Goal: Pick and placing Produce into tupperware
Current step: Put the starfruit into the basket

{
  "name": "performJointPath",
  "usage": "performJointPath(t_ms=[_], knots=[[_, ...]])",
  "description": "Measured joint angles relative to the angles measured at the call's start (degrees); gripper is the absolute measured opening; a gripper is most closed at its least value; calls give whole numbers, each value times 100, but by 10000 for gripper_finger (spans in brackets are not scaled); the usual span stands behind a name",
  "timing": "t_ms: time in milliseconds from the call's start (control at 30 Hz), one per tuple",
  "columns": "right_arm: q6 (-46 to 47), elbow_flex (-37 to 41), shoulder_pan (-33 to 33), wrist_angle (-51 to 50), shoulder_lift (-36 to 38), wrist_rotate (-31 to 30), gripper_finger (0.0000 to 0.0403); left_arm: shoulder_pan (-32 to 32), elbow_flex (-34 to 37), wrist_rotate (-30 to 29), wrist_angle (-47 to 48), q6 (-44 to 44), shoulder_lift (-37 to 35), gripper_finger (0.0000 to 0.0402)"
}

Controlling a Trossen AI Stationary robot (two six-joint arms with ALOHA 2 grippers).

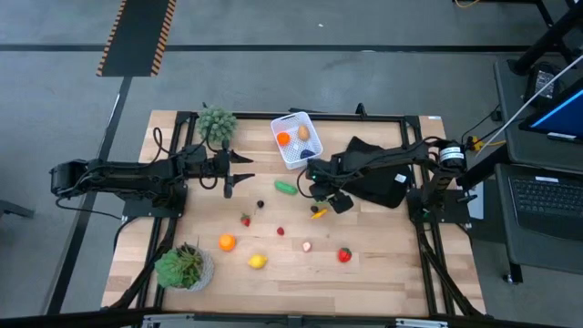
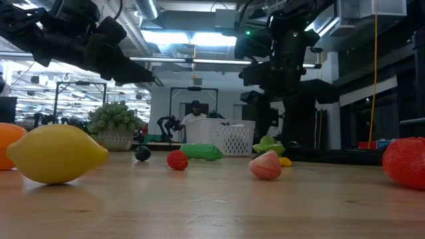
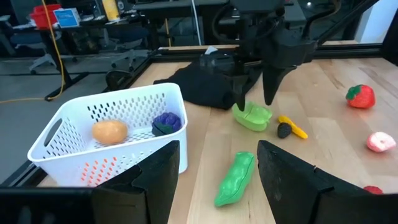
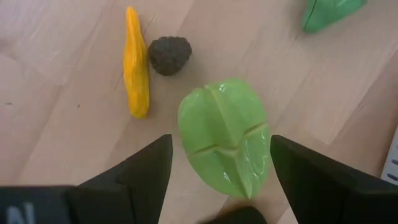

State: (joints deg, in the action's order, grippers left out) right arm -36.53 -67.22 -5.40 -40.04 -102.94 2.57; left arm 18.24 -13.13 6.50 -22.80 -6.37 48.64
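1. The high view alone takes in the whole worktop [image 1: 383,273]: the white tupperware [image 1: 297,138] sits near the far edge, between the two arms, with an orange piece [image 1: 283,138], a tan piece [image 1: 302,133] and a dark purple piece [image 1: 309,151] inside it.
2. The same view shows loose produce on the near half: an orange [image 1: 226,242], a lemon [image 1: 258,261], a red strawberry-like piece [image 1: 344,255], a pink piece [image 1: 306,245], two small red pieces and a small dark one, with a potted plant [image 1: 185,267] at the near left corner and another [image 1: 218,123] at the far left.
3. The right wrist view shows what lies under the right gripper [image 4: 217,165]: a pale green leafy piece [image 4: 225,134] flat on the wood between the two dark fingers, which stand wide apart on either side of it and hold nothing. A thin yellow piece [image 4: 136,62] and a dark lumpy piece [image 4: 170,55] lie just beside it, touching or nearly touching each other.
4. The left wrist view adds the side angle: the right arm points straight down over the leafy piece, fingertips close above the wood, beside the black cloth [image 3: 208,84].
5. The left gripper [image 3: 217,168] is raised above the worktop, jaws partly open and empty, facing a green pea pod [image 3: 236,179] and the tupperware's wall.
6. The low view shows a person in the room behind the tupperware.
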Motion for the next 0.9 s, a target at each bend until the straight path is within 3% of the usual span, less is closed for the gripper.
performJointPath(t_ms=[900], knots=[[31,-11,-43,152,-658,-127,271,0,-2,-11,97,20,0,206]])
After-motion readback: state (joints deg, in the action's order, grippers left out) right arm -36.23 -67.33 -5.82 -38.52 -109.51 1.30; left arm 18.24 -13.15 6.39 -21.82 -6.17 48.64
